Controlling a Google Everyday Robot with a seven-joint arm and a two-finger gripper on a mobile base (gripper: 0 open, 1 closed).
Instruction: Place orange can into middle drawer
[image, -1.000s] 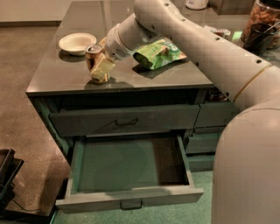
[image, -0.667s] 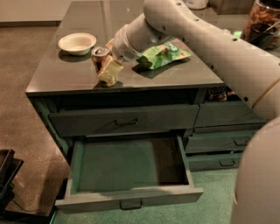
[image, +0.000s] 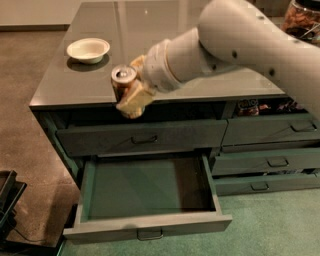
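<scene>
white tubular robot arm (image: 240, 40): smooth, rounded links, the broad upper link marked by a row of small dark dots; a paler ringed collar (image: 157, 70) stood at the wrist. the cream-yellow two-finger gripper (image: 131, 99) clasped the small orange-gold drink can (image: 120, 82) at the grey tabletop's (image: 75, 85) front edge.

I've brought the gripper (image: 131, 95) nearer and a little to the right. A second ago it held the orange can (image: 122, 80) well in on the tabletop (image: 165, 30), close by the bowl (image: 88, 50). Now the can hangs at the tabletop's near edge. The green snack bag has slipped out of sight behind the arm (image: 240, 40).
</scene>
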